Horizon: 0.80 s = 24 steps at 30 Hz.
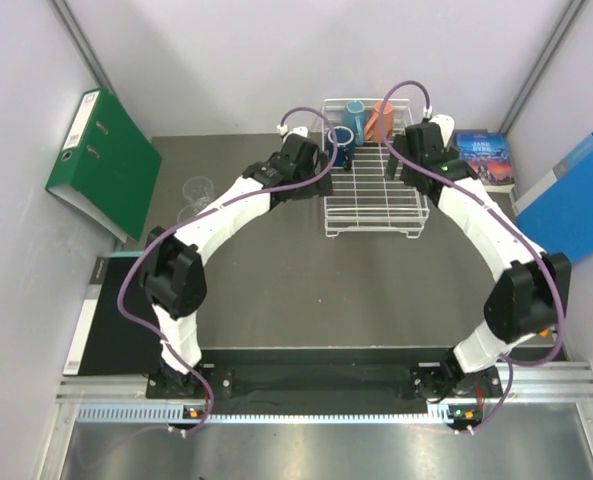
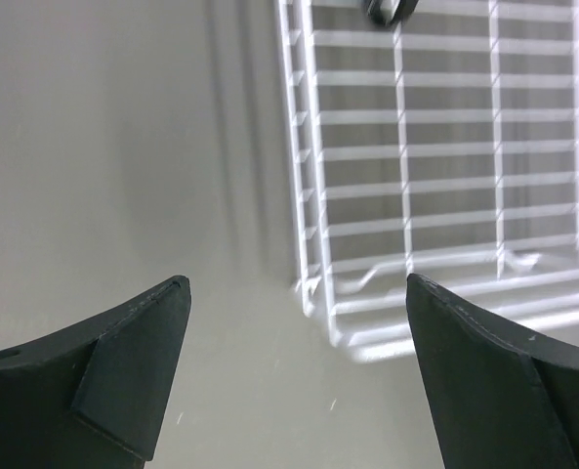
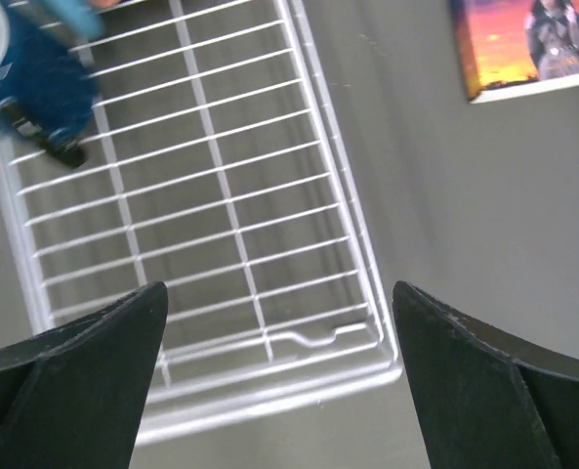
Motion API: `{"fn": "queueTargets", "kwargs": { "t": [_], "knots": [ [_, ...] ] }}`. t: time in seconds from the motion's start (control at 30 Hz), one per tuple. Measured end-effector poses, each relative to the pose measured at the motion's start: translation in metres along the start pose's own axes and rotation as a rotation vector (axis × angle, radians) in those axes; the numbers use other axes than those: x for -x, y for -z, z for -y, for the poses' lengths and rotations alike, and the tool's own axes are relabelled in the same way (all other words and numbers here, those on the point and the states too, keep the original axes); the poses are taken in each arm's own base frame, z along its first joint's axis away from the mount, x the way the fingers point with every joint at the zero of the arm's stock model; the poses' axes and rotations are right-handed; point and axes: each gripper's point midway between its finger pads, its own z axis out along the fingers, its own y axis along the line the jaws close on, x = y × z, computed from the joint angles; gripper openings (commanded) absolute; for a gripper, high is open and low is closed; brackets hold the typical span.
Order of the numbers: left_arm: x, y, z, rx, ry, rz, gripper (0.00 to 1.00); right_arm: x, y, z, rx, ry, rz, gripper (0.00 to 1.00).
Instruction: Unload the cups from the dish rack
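Looking down from the top camera, you see the dish rack (image 1: 374, 200), a white wire-grid tray with low raised sides, at the far middle of the dark table (image 1: 276, 280), between your two wrists. Most of its grid is bare. Three mugs cluster at its far end: the dark-blue mug (image 1: 343, 147) at the far left, the light-blue mug (image 1: 356, 111) behind it, and the orange mug (image 1: 383, 120) beside that one. Two clear glasses (image 1: 196, 197) stand on the table well to the left of the rack.

Your left gripper (image 2: 297, 293) hangs with its fingers spread wide over the rack's near left corner, holding nothing. Your right gripper (image 3: 279, 293) is spread just as wide over the rack's near right part, also holding nothing.

The only writing you can read is "JANE EYRE" on the book (image 1: 484, 158) lying right of the rack. The dark-blue mug has a white rim. The spine label on the green binder (image 1: 101, 165) is too small to read, and the blue folder (image 1: 576, 200) shows no legible text.
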Motion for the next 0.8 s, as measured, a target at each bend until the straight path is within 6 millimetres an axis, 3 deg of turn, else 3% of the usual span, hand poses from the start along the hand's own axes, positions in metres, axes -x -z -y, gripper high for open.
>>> {"fn": "queueTargets", "kwargs": {
  "t": [0.17, 0.37, 0.57, 0.67, 0.7, 0.8],
  "knots": [
    [0.02, -0.024, 0.007, 0.02, 0.01, 0.058, 0.97, -0.007, -0.043, 0.021, -0.101, -0.033, -0.061, 0.95],
    [0.007, -0.063, -0.005, 0.073, 0.012, 0.027, 0.96, -0.018, -0.09, 0.045, -0.185, -0.062, -0.139, 0.94],
    [-0.007, -0.085, -0.011, 0.085, 0.009, -0.009, 0.95, -0.033, -0.109, 0.054, -0.193, -0.073, -0.192, 0.89],
    [-0.007, -0.086, -0.009, 0.076, 0.01, -0.009, 0.91, -0.039, -0.114, 0.051, -0.18, -0.071, -0.212, 0.76],
    [-0.007, -0.086, -0.008, 0.071, 0.011, -0.007, 0.84, -0.042, -0.115, 0.049, -0.173, -0.071, -0.22, 0.67],
    [-0.006, -0.087, -0.005, 0.056, 0.014, -0.005, 0.72, -0.051, -0.12, 0.044, -0.152, -0.073, -0.249, 0.55]
  ]
}}
